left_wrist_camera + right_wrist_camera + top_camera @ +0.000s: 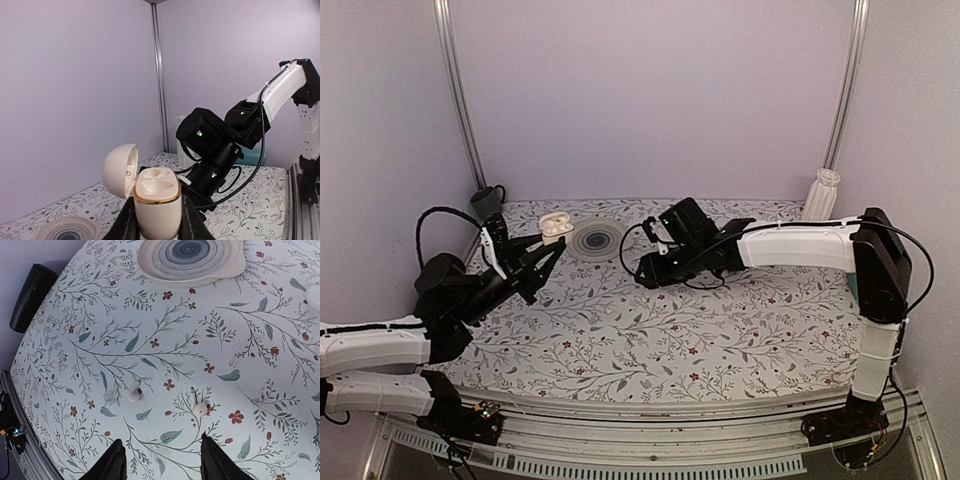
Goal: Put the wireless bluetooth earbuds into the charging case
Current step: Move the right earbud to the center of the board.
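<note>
My left gripper (551, 243) is shut on the charging case (556, 227) and holds it upright above the table's back left. In the left wrist view the white case (157, 200) sits between the fingers (127, 222) with its lid (119, 170) swung open to the left, and both wells are empty. Two white earbuds lie on the floral table in the right wrist view, one (134, 391) to the left and one (199, 405) to the right. My right gripper (161, 442) hangs open above them, nearer the right bud. The top view hides the earbuds under my right gripper (648, 272).
A round plate with a spiral pattern (597, 240) lies at the back between the arms and also shows in the right wrist view (192, 257). A black cylinder (488, 200) stands at the back left corner. A white ribbed bottle (820, 195) stands at the back right.
</note>
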`<control>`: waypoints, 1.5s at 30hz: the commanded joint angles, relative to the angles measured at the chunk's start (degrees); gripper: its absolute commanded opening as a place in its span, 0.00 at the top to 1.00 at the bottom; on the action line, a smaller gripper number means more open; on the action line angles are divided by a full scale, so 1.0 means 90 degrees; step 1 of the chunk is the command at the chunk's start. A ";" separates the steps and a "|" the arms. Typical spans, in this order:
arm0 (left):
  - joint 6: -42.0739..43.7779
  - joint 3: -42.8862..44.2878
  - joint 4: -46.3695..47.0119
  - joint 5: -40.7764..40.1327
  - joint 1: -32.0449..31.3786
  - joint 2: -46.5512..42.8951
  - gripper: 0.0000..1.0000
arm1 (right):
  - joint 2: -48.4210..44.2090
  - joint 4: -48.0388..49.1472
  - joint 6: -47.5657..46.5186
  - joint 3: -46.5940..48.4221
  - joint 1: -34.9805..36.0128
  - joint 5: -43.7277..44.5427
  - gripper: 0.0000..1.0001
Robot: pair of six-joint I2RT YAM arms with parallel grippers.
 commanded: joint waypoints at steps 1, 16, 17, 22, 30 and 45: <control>-0.0047 -0.0089 -0.0019 -0.0291 0.0089 -0.0201 1.00 | 0.0437 -0.0508 0.0724 0.0264 -0.0026 0.0017 0.53; -0.0322 -0.0129 -0.0258 -0.0330 0.0089 -0.0502 1.00 | 0.0997 0.0095 0.2890 0.0142 -0.0024 -0.0509 0.58; -0.0319 -0.0132 -0.0278 -0.0322 0.0089 -0.0524 1.00 | 0.1012 0.0201 0.2978 0.0093 -0.0027 -0.0563 0.58; -0.0353 -0.0211 -0.0328 -0.0322 0.0090 -0.0699 1.00 | 0.1110 0.0474 0.3328 -0.0011 -0.0027 -0.0687 0.59; -0.0350 -0.0302 -0.0547 -0.0405 0.0099 -0.0921 1.00 | 0.1411 0.0570 0.3798 -0.0045 -0.0113 -0.0787 0.63; -0.0310 -0.0306 -0.0644 -0.0413 0.0091 -0.0954 1.00 | 0.1867 0.0807 0.3846 0.0256 -0.0393 -0.0910 0.62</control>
